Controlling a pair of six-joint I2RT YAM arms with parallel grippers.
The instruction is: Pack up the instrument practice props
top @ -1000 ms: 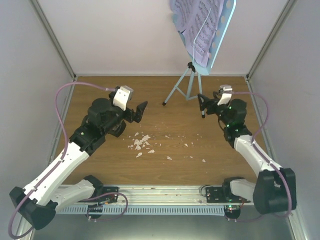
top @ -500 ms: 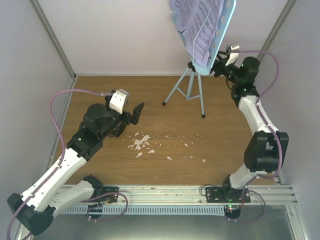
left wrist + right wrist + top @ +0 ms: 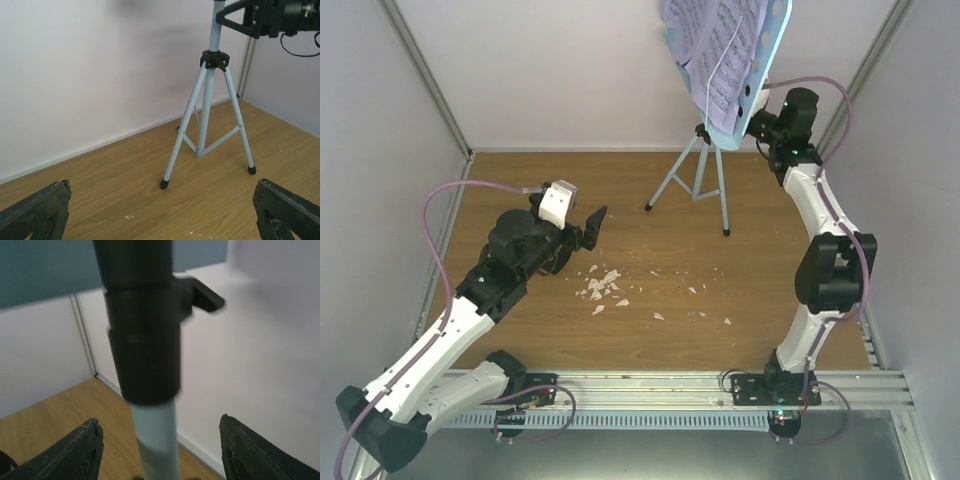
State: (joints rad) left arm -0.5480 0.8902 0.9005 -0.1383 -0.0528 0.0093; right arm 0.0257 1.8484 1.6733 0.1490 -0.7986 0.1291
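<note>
**Right pincer open astride the stand's pole; left pincer wide and empty**

In the right wrist view the right gripper (image 3: pixel 157 457) has its jaws apart. One dark finger (image 3: pixel 75 450) is at the lower left of the frame and the other at the lower right. The pale pole (image 3: pixel 156 440) of the light blue tripod music stand (image 3: pixel 705 170) rises between them. A gap shows on each side, so the fingers bracket the pole without pressing on it. Just above them a thick black collar (image 3: pixel 145 335) wraps the pole, with a small lever tab jutting toward the upper right.

In the overhead view this gripper sits in the upper right of the frame. It is tucked behind the stand's tilted desk (image 3: pixel 772 45), which hides most of it. Lilac sheet-music pages (image 3: pixel 715 45) lie spread on the face of the desk, at the top centre.

The left gripper (image 3: pixel 160 215) is spread fully open and holds nothing. Its two fingers occupy the bottom corners of its own view. It hangs over the wooden table (image 3: pixel 770 280) at centre left of the overhead frame, well apart from the stand. It faces the tripod legs (image 3: pixel 207 125), which stand spread on the wood near the white back wall.

White crumbs (image 3: pixel 603 285) are scattered across the middle of the table, just beside the left gripper.
</note>
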